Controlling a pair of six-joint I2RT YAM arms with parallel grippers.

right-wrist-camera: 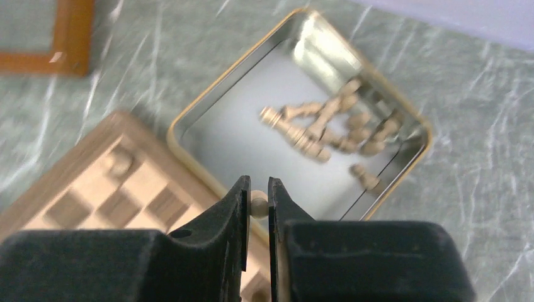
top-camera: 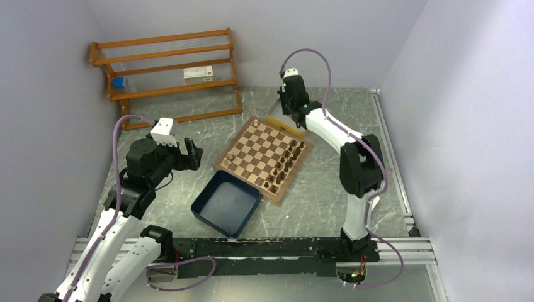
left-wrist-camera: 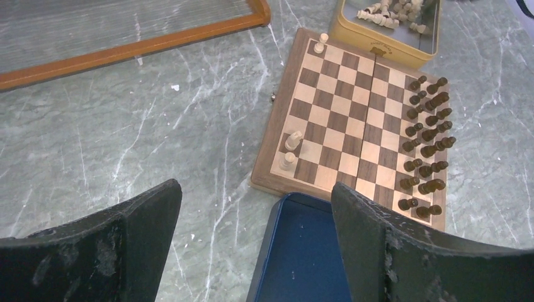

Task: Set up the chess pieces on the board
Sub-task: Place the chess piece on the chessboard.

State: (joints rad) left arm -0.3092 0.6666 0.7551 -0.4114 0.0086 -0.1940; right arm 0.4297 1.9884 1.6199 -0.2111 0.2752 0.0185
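right gripper (right-wrist-camera: 257, 189) pinched on a light piece (right-wrist-camera: 259, 203); left gripper (left-wrist-camera: 255, 189) spread wide and holding nothing

we see the right fingers almost closed, a small tan round head clamped between their tips (the rest of it is hidden behind them, possibly a pawn, though the blur keeps us from saying). beyond those fingertips lies the metal tin (right-wrist-camera: 208, 104) with a heap of loose pieces (right-wrist-camera: 321, 129) tumbled together, and to the left of the fingers a corner of the board (right-wrist-camera: 75, 189). ahead of the left fingers the board lies flat, dark pieces (left-wrist-camera: 428, 132) standing in two rows along its right edge and three tan pieces (left-wrist-camera: 291, 141) on its left side; the blue tray (left-wrist-camera: 302, 251) lies between the left fingertips, touching the board's near corner.
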